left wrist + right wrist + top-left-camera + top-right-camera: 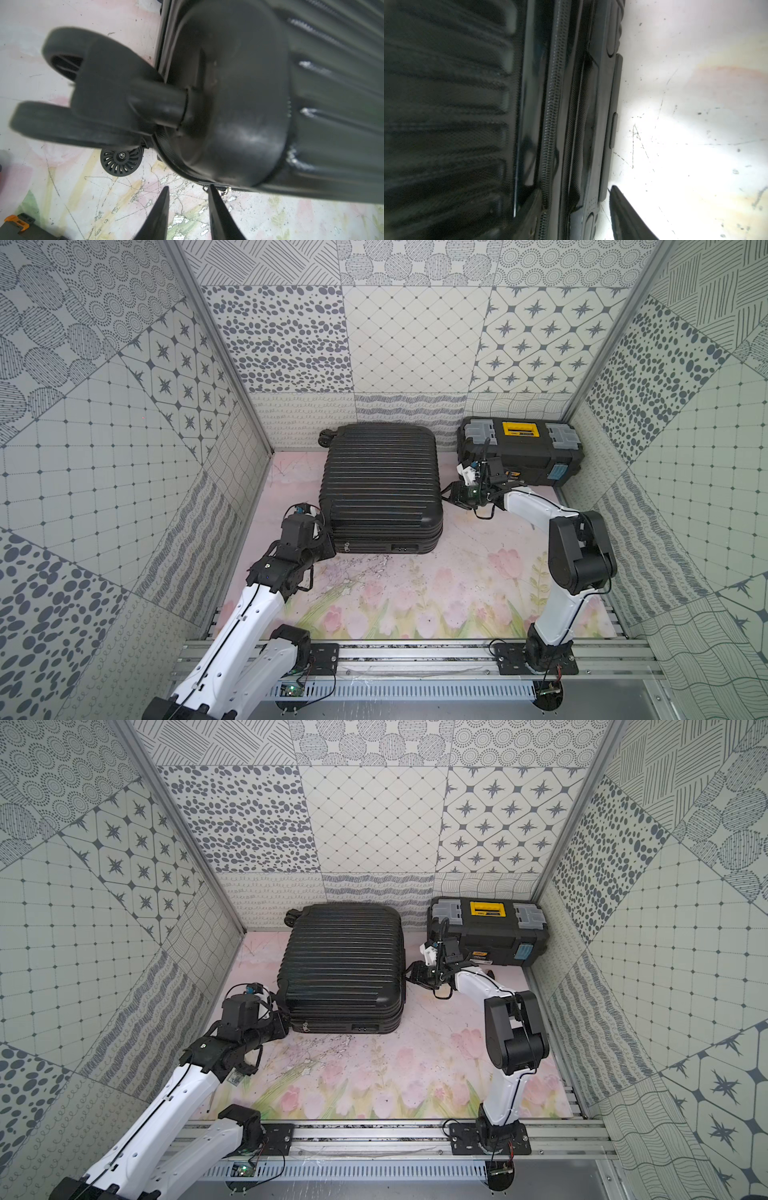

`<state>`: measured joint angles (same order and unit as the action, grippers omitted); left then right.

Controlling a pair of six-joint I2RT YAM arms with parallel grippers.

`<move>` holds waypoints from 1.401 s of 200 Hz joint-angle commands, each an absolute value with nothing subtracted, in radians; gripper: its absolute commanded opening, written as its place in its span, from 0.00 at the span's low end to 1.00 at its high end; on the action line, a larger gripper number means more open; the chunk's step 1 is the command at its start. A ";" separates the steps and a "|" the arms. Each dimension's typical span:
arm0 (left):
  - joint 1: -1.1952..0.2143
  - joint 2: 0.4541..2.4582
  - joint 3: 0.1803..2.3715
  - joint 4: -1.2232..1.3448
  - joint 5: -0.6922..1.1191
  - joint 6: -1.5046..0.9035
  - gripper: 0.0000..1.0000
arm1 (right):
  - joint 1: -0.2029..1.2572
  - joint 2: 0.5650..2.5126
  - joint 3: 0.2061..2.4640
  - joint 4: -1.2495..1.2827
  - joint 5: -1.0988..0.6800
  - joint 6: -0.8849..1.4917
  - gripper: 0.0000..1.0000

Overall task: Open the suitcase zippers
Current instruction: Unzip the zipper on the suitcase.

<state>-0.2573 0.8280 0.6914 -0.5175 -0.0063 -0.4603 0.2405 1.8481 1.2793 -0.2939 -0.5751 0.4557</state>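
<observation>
Left pincer (pixel 188 187): fingers (pixel 160 212) apart, nothing between, one tip beside the pulls of the zippers (pixel 225 190).
Right pincer (pixel 448 493): at the suitcase (pixel 380 477) side seam; clamped or loose, can't tell.
Suitcase: flat on the table (pixel 415 585), between both arms.

The floral mat (pixel 415 593) in front of the suitcase (pixel 380 481) lies bare across its middle — the widest passage. Left of the suitcase a narrow lane runs along the side wall (pixel 232 489). Its near end is taken up by the left gripper (pixel 188 188), whose fingers stand apart just beside the zipper pulls (pixel 225 190); spinner wheels (pixel 121 161) jut out close by. On the right, the toolbox (pixel 519 452) in the far corner leaves only a slim gap, and the right gripper (pixel 445 491) sits at its near mouth — close against the suitcase's side.
</observation>
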 commanded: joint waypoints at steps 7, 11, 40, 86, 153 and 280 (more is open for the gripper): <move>-0.265 0.816 0.687 -0.509 0.008 -0.407 0.32 | 0.245 1.901 1.242 -0.238 -0.509 0.437 0.52; -0.265 0.816 0.686 -0.510 0.006 -0.406 0.31 | 0.245 1.889 1.235 -0.232 -0.509 0.439 0.52; -0.267 0.812 0.691 -0.514 -0.004 -0.403 0.31 | 0.237 1.806 1.226 -0.227 -0.488 0.435 0.53; -0.266 0.807 0.691 -0.518 -0.021 -0.406 0.31 | 0.185 1.749 1.222 -0.184 -0.552 0.478 0.54; -0.267 0.807 0.686 -0.518 -0.012 -0.406 0.31 | 0.176 1.840 1.250 -0.178 -0.593 0.477 0.50; -0.387 0.753 0.603 -0.433 0.004 -0.373 0.32 | 0.291 2.058 1.422 -0.376 -0.480 0.358 0.37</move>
<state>-0.3103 0.8017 0.6491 -0.5076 0.0006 -0.4252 0.2447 2.0026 1.3766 -0.3088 -0.5636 0.4152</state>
